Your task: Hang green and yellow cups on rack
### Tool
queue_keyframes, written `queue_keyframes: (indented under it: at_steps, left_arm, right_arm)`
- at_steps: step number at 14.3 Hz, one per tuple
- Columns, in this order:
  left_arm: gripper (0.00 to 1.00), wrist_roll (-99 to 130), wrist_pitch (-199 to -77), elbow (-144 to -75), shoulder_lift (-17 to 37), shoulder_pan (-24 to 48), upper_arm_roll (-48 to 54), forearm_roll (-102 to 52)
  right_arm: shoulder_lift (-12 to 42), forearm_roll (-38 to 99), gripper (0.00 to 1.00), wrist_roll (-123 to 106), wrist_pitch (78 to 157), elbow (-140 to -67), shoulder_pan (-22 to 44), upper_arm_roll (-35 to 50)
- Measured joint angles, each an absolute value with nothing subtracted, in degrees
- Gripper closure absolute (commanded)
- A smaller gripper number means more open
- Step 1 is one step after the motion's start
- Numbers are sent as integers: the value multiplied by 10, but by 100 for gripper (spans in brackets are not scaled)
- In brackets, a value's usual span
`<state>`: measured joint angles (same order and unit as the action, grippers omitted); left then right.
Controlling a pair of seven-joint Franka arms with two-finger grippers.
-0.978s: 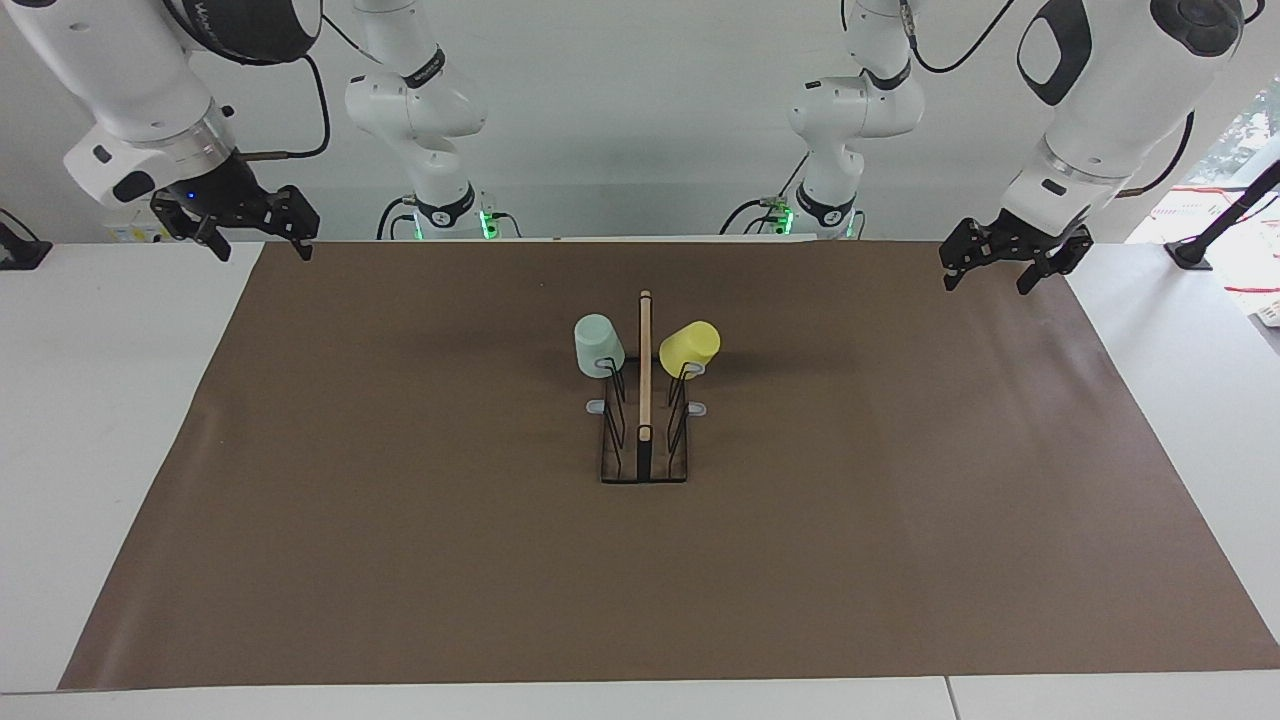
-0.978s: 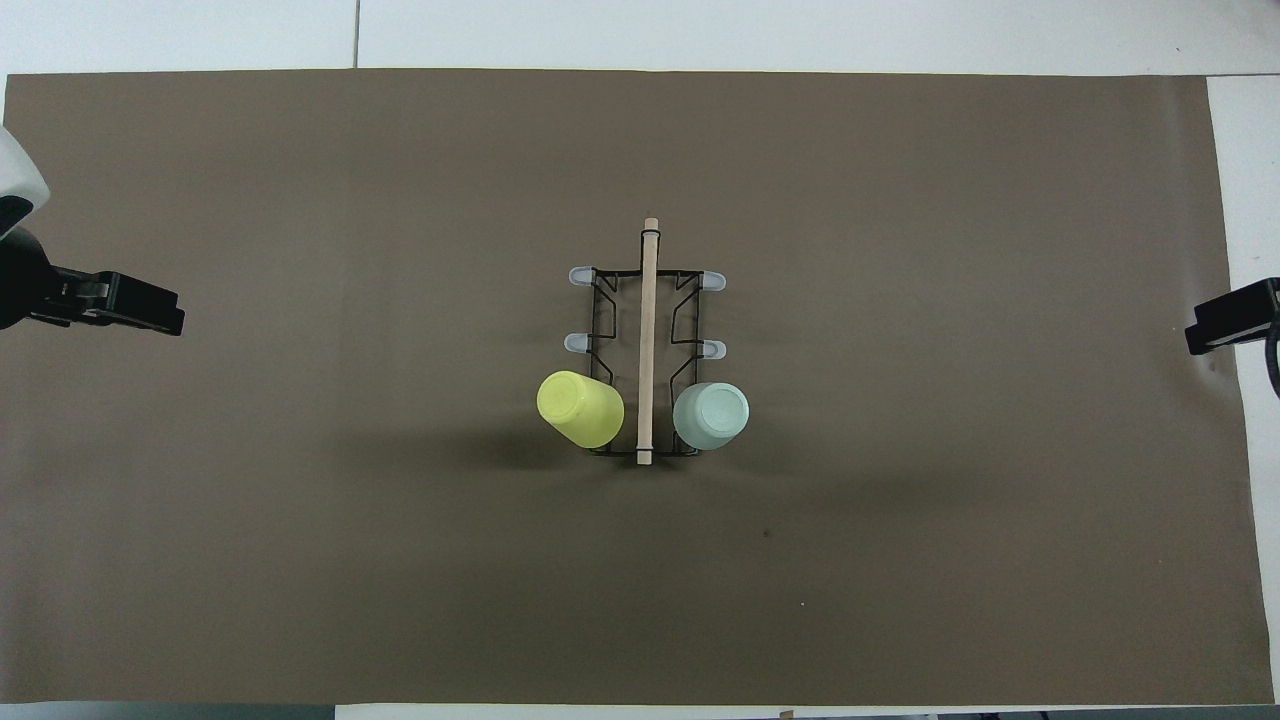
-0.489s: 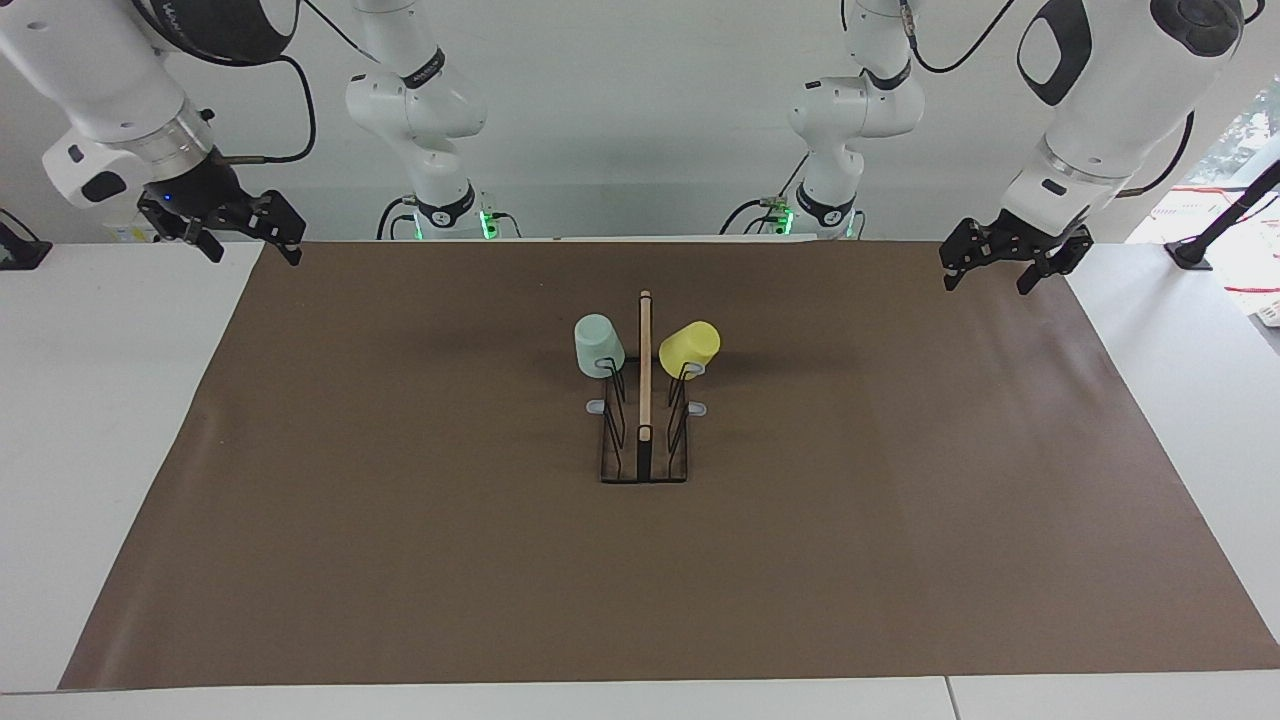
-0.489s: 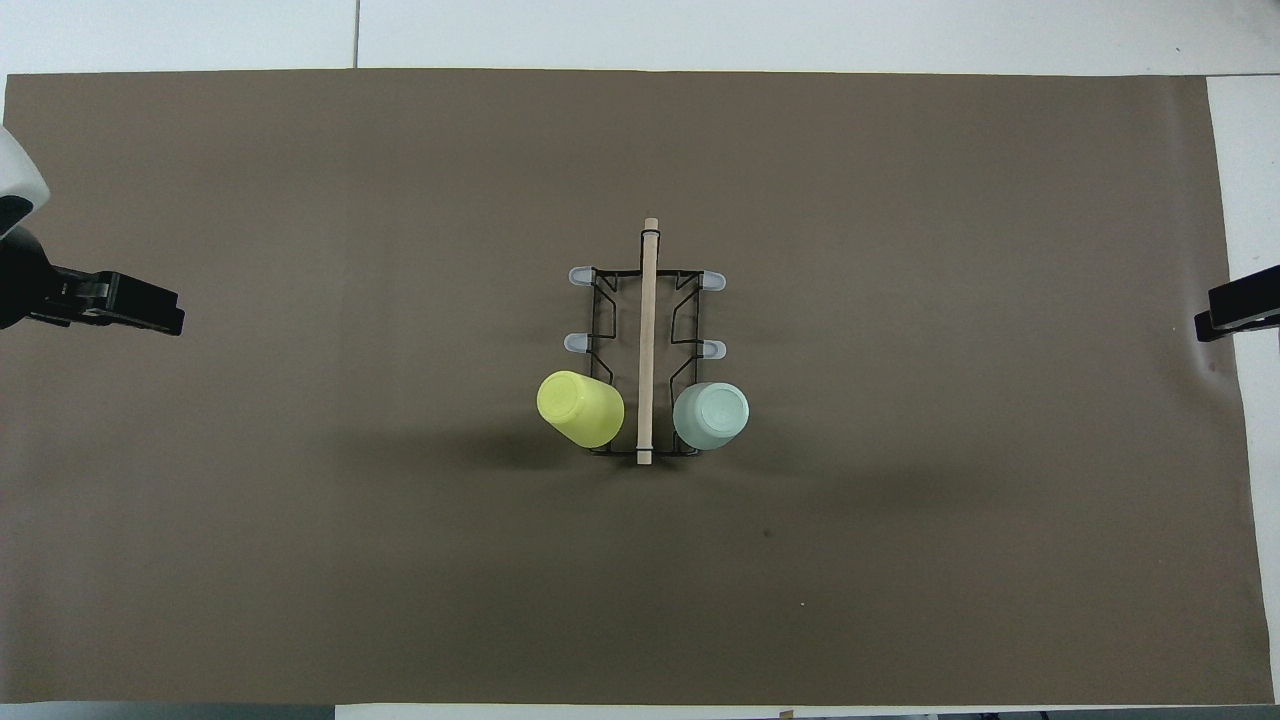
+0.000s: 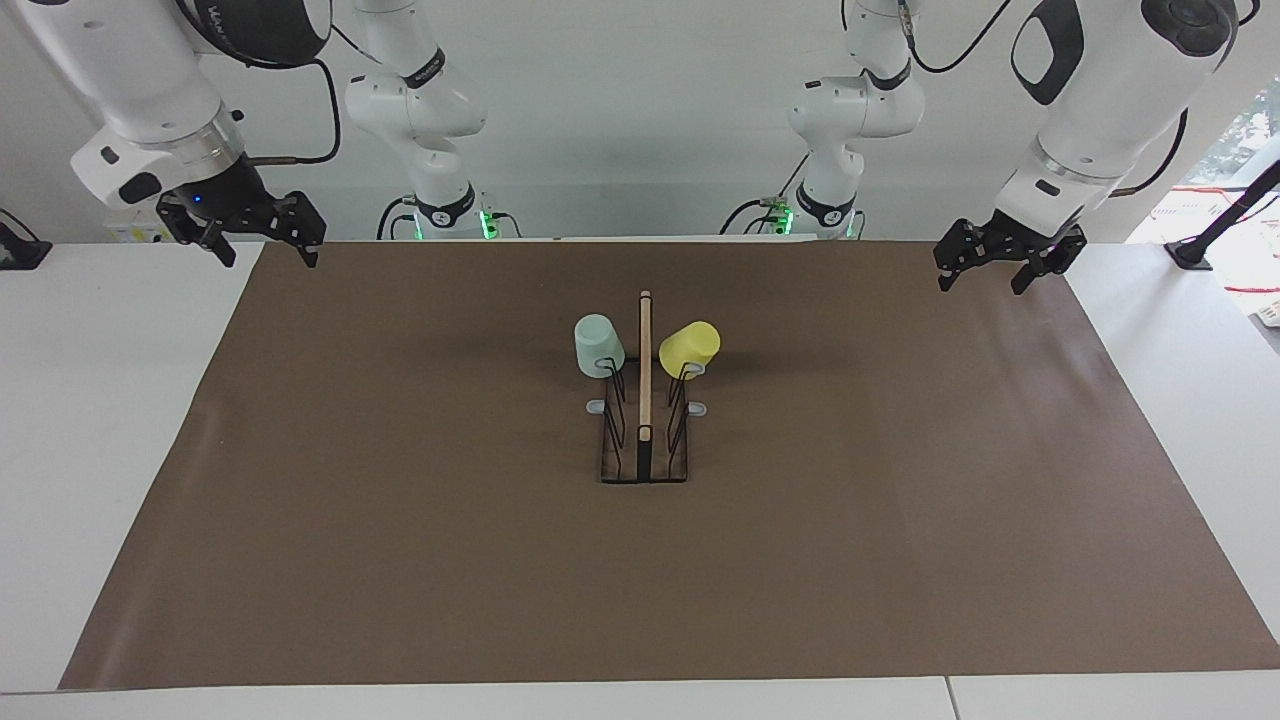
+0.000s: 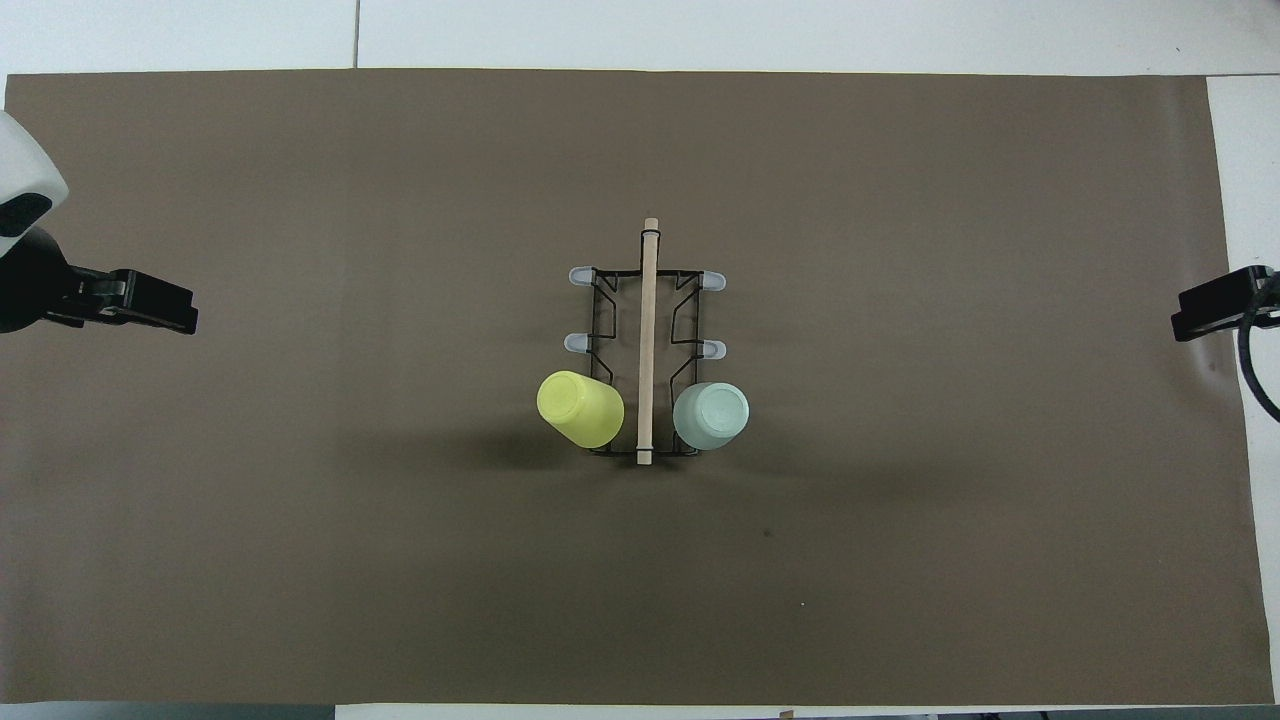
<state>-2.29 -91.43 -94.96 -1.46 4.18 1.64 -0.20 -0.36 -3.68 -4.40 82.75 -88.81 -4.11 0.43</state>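
Both cups hang on the rack [image 5: 644, 440] at the frame's centre: the green cup [image 5: 598, 346] toward the right gripper [image 5: 262, 243], the yellow cup [image 5: 689, 346] toward the left gripper [image 5: 990, 266]. Both grippers hover apart-fingered at the upper corners, empty.

Facing cam high, opp. robots; overhead cam steep; both share rack [image 5: 644, 440].

Right gripper [image 6: 1215, 310] cut off overhead (frame edge).
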Motion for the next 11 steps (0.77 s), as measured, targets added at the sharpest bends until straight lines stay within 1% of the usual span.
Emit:
queue_keyframes:
  at_steps: [11]
  left_arm:
    - [0,-19,-920,-959,-20,43,17,-2]
  right_arm:
    - [-4,-37,0,-45,830,-888,-41,4]
